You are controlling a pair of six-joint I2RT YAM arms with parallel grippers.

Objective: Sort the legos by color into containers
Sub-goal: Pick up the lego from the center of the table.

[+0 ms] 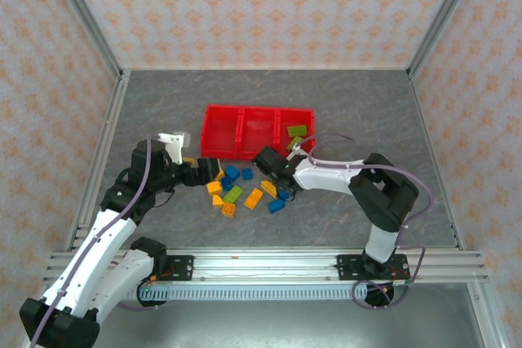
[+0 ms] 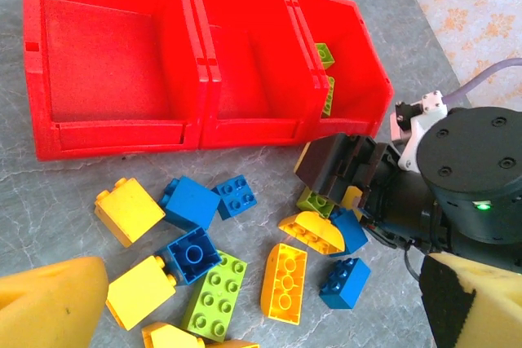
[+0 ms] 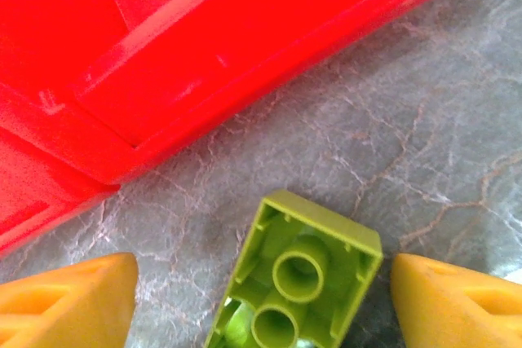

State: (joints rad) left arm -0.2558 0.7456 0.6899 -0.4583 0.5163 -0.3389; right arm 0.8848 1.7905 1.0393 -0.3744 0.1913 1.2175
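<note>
Though not gripped yet, well bracketed: lime brick [image 3: 298, 283] lying hollow-side up on the tabletop [image 3: 424, 103], just off the front wall of the bins [image 3: 163, 79], between the yellow pads [image 3: 73, 303] of the right end effector [image 3: 265, 303]. Part open, clear gap each side, nothing held. Left end effector [image 2: 257, 303] spread wide, empty, hovering over the loose legos [image 2: 196, 258] (blue, yellow, lime) near the bins.

Handling, as a judgement: hard moulded plastic, light, rigid, won't crush or flex. Smooth glossy walls, so probably slippery under a skewed pinch; could squirt out or rotate. Best taken across the two long flat sides, mid-length, pads square to the walls and low enough to catch full wall height. Avoid corners and the open underside rim. Sits turned against the pad line, so expect a twist on closing. Light force should do. Destination presumably the right-hand bin, already holding lime bricks [image 2: 325, 55]. Mind the bin wall close by on the lift.
</note>
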